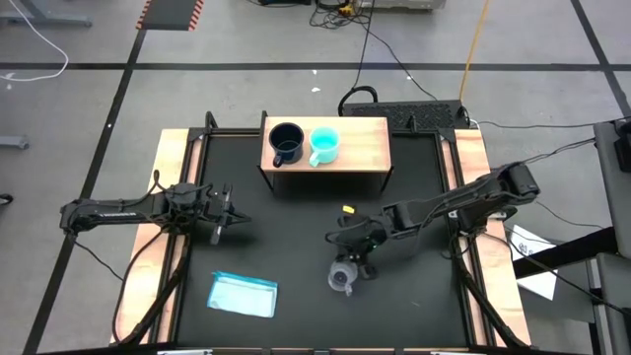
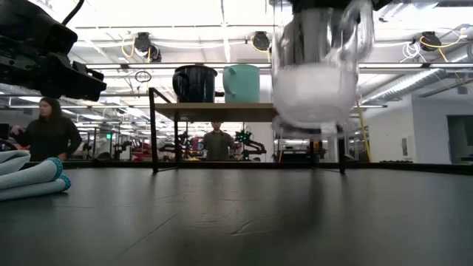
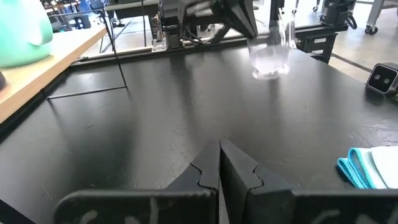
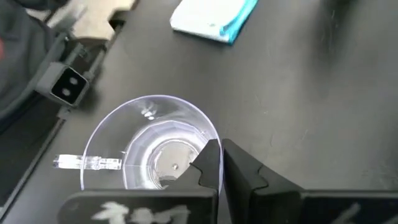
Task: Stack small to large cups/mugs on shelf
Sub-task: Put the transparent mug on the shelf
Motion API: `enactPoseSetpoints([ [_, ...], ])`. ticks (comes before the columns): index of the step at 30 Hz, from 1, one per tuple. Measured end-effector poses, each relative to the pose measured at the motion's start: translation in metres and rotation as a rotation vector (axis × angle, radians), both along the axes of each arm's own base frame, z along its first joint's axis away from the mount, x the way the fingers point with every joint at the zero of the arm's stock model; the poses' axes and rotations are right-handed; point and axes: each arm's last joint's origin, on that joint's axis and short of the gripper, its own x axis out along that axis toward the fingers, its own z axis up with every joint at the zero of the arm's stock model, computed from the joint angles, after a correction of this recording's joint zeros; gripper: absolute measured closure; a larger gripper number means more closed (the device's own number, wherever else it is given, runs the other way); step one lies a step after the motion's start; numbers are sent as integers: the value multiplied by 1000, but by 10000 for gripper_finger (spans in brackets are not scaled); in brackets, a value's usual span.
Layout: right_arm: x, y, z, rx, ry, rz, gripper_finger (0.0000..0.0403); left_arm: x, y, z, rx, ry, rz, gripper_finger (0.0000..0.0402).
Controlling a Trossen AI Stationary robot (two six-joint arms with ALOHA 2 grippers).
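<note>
Two mugs, one dark (image 1: 285,143) and one turquoise (image 1: 324,145), stand on the shelf (image 1: 360,148). The right gripper (image 1: 347,268) pinches the rim of one clear cup (image 1: 342,279) above the table; the left gripper (image 1: 229,219) is closed, empty.

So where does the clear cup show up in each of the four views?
High view: clear cup low centre, at the right gripper.
Low view: upper right of centre, lifted off the table.
Left wrist view: upper middle, held aloft.
Right wrist view: lower left, rim pinched.
Shared landmark: light-blue folded cloth.
</note>
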Motion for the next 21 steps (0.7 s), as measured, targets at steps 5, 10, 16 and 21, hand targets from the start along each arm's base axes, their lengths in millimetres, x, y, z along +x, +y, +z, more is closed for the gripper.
enactPoseSetpoints([
  [5,-22,-10,3,5,-69,-9,402,0,0,0,0,0,0,394],
  [10,-50,-28,-2,61,-177,-84,402,0,0,0,0,0,0,394],
  [16,-85,-37,-9,97,-303,-122,403,0,0,0,3,-1,-1,394],
  [21,-110,-42,-22,107,-348,-167,403,0,0,0,3,-1,-1,394],
])
